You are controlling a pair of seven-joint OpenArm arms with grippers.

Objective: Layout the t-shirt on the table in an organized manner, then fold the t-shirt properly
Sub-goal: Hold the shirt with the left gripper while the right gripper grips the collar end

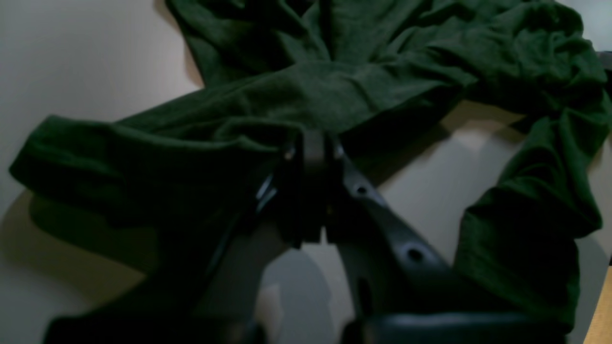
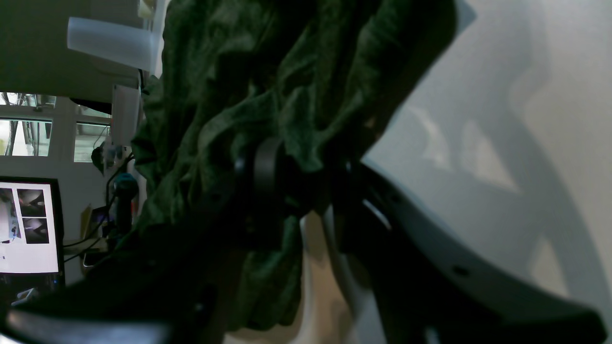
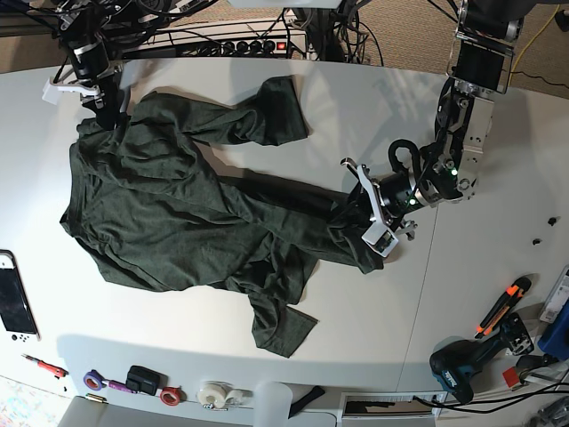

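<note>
1. Large dark forest-green soft knit t-shirt lies spread but rumpled across the wide smooth white table, w/ one short sleeve pointing toward the far edge and another flap of cloth toward the near edge.
2. Left gripper is raised at the shirt's edge on the base view's right; its fingers are pressed together on a fold of the green fabric, so it's pinching the t-shirt.
3. In the left wrist view the cloth stretches away from the pinch in a taut ridge, w/ a bunched part hanging down on the right over bare tabletop.
4. Right gripper is at the shirt's far corner on the base view's left, near the table's back edge.
5. Right wrist view is dark: fabric drapes over and between the black fingers, not gripped yet, jaws standing partly apart w/ cloth bunched in the gap.
6. Off the shirt: a black smartphone at the near left edge, tape rolls along the front, a cordless drill and an orange-handled tool at the right.
7. A monitor shows in the background of the right wrist view.
</note>
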